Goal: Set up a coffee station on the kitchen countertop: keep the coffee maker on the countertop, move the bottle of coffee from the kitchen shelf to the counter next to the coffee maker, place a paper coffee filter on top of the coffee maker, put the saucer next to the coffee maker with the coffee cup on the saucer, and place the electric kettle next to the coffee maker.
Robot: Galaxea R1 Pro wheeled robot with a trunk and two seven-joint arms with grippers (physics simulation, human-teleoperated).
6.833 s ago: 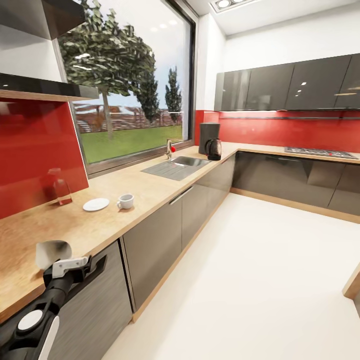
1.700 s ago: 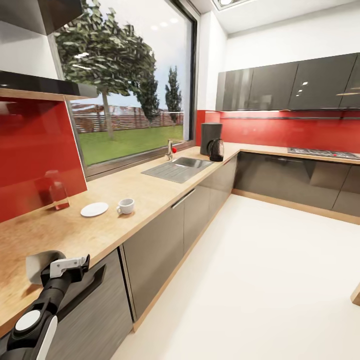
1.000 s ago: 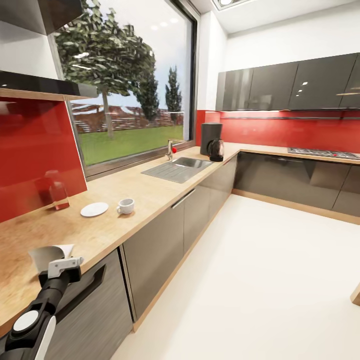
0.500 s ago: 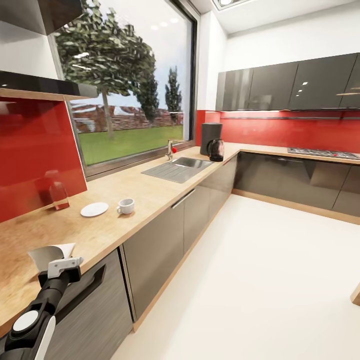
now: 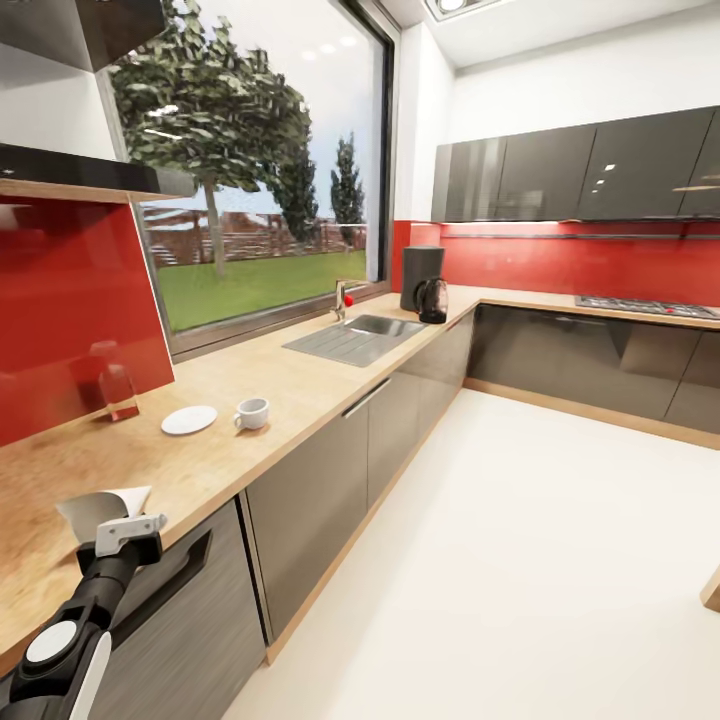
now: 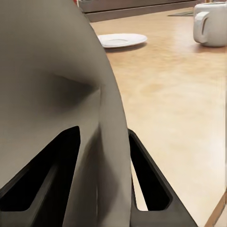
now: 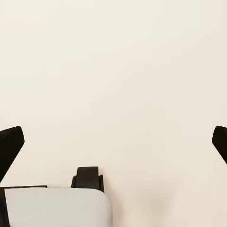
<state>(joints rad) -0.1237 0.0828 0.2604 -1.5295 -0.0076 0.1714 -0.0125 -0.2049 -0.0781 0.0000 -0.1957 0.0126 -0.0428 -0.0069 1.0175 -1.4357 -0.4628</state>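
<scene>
Head view first: my left gripper sits low at the near end of the kitchen countertop, pinching the paper coffee filter — a pale, fan-shaped piece standing up from the fingers, its wide edge uppermost. In the left wrist view the filter runs lengthwise between the two dark fingers, which close narrowly on it. The left arm reaches up and forward from the lower corner, wrist angled toward the counter.

Further along the worktop lie the saucer and, just beside it but apart, the coffee cup, handle toward the saucer. Far down, in the corner past the sink, the coffee maker stands upright with the electric kettle right in front of it.

My right gripper is spread wide over the pale floor, holding nothing.
</scene>
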